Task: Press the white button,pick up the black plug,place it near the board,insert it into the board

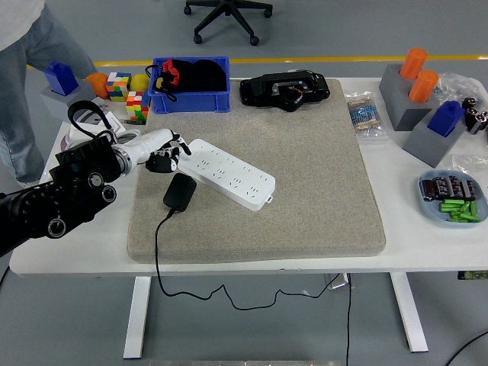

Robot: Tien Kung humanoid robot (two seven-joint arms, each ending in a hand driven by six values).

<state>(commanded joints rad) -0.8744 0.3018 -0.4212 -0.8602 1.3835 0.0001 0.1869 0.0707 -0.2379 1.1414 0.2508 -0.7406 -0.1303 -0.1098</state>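
1. The left hand hovers at the left end of the white power strip; its fingers look loosely curled and hold nothing.
2. The strip lies on the grey mat, long axis running from the mat's left edge toward its middle, slanting nearer the table's front.
3. The black plug lies just below the hand, touching the strip's near side.
4. The right hand is not in view; no writing is legible.
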